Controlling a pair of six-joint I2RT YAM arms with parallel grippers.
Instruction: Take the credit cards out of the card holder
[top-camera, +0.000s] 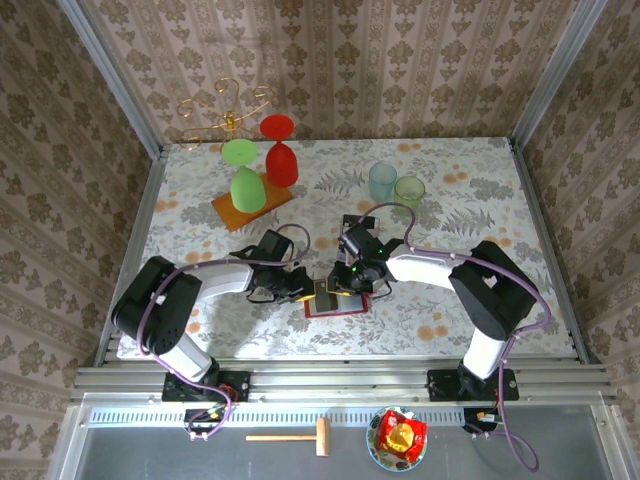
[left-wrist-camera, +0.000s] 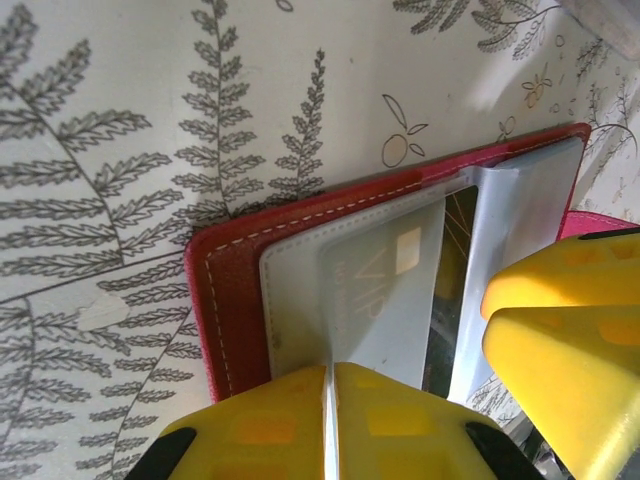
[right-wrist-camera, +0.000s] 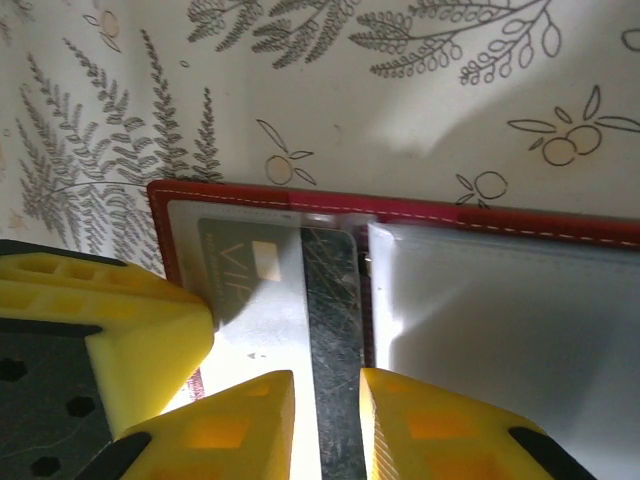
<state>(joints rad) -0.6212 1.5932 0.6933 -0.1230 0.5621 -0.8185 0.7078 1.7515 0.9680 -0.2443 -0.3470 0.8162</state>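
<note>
Where the near ledge crosses the bottom of the top view: a small wooden mallet (top-camera: 295, 437) lies left of a round bowl (top-camera: 371, 449) that holds a red and yellow packet (top-camera: 400, 435).
Holder: the small red folding card holder (top-camera: 335, 305) (left-wrist-camera: 225, 310) (right-wrist-camera: 450, 212) lies open and flat on the fern-printed surface (top-camera: 450, 210), at lower centre of the top view.
Left pincer (top-camera: 303, 288) (left-wrist-camera: 330, 375): at bottom centre of its own view, slightly open at the near edge of the pale pinkish-grey flat card (left-wrist-camera: 385, 290) marked VIP. The card's far part lies at the holder's greyish clear pockets.
Right pincer (top-camera: 355, 283) (right-wrist-camera: 327, 385): at the bottom of its view, its yellow jaws stand a little apart. A black scratched card (right-wrist-camera: 332, 300) shows as a narrow strip between them; whether they grip it I cannot tell.
Right of centre, farther back: a pale blue tumbler (top-camera: 382, 182) and a pale green tumbler (top-camera: 409, 190) stand side by side.
Left of centre: an upturned green plastic goblet (top-camera: 246, 185) stands on an orange wooden board (top-camera: 232, 212), with an upturned red goblet (top-camera: 281, 160) just beside it.
Far edge, upper left: a gold wire rack (top-camera: 225, 110).
</note>
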